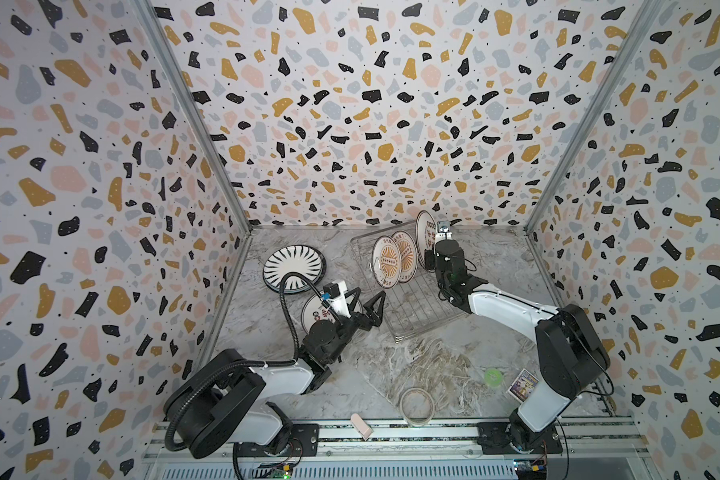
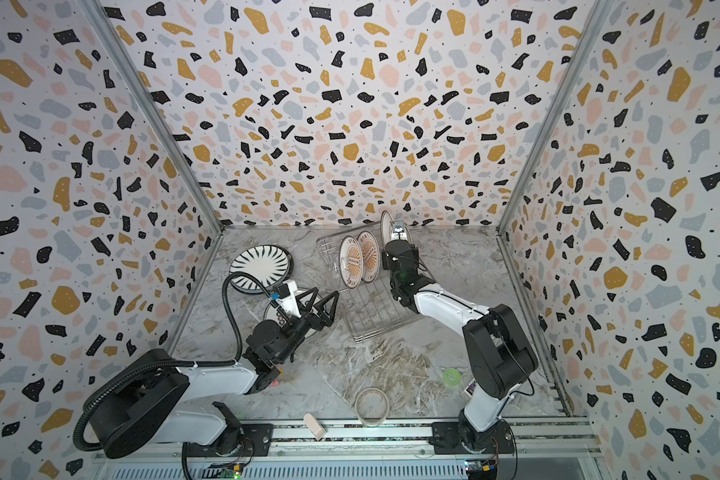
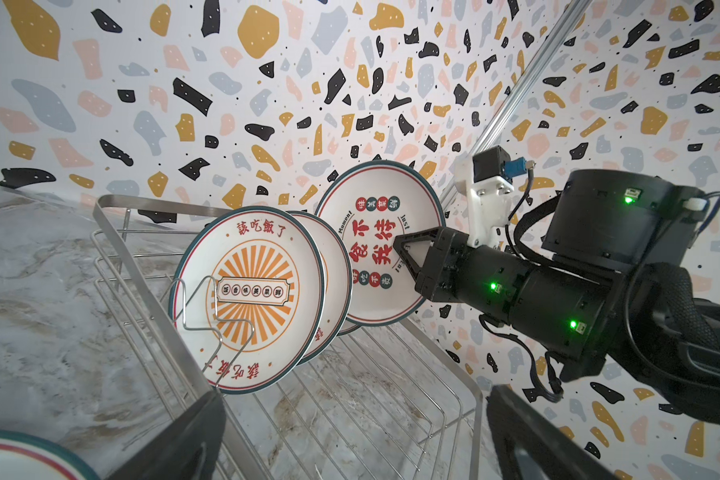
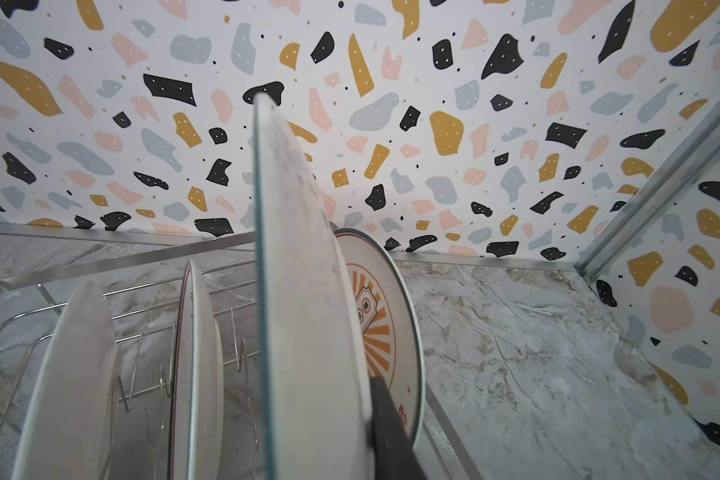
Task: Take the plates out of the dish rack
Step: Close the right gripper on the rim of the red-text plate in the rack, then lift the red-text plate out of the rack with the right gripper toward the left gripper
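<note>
Plate with red and black characters [image 3: 371,232], round white ceramic, sits clenched by its rim in the right gripper [image 3: 406,249] at the far end of the silver wire dish rack [image 3: 113,208]. Pull-out in hand; next, I judge, lift clear of two orange-sunburst plates [image 3: 250,299]. Left gripper [image 1: 368,298] gapes, empty.

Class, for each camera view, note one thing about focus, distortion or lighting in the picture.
In both top views, wide-angle stretch flares the walls, light even; left wrist view, sunburst plate sharp, the near dark fingers blurred; right wrist view, the close edge-on plate soft and out of focus.
</note>
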